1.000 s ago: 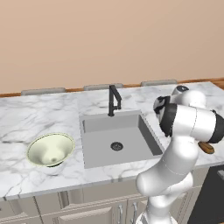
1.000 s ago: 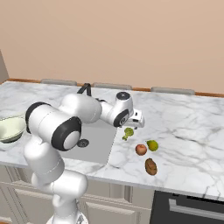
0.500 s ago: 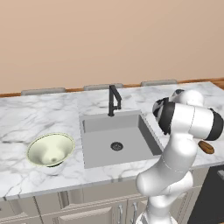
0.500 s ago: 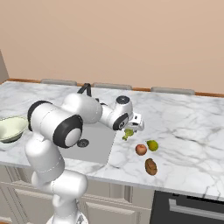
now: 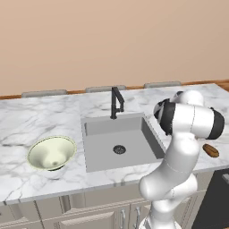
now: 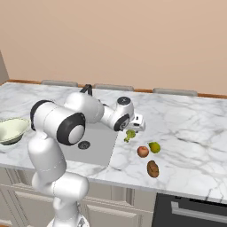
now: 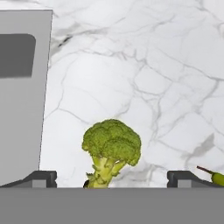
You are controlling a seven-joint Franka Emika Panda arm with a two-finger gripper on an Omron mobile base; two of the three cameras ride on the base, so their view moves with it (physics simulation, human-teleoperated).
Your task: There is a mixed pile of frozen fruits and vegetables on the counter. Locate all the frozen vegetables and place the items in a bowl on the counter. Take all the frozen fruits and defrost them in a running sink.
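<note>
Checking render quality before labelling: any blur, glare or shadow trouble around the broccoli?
Hand view: broccoli sharp and evenly lit, with a small dark shadow at its stem; no glare on the counter. Right base view: broccoli small but unblurred, partly tucked under the gripper.

Broccoli (image 7: pixel 111 151), apple (image 6: pixel 142 151), pear (image 6: pixel 154 147), brown lump (image 6: pixel 153 168) clustered on counter (image 6: pixel 190 128) beside sink (image 6: pixel 95 146)

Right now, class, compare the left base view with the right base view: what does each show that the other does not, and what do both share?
Left base view alone: the sink drain in full, with the basin floor around it.
Right base view alone: the open hand above the broccoli floret, plus the red apple and the yellow-green pear.
Both: the bowl, the faucet, the brown potato.
</note>
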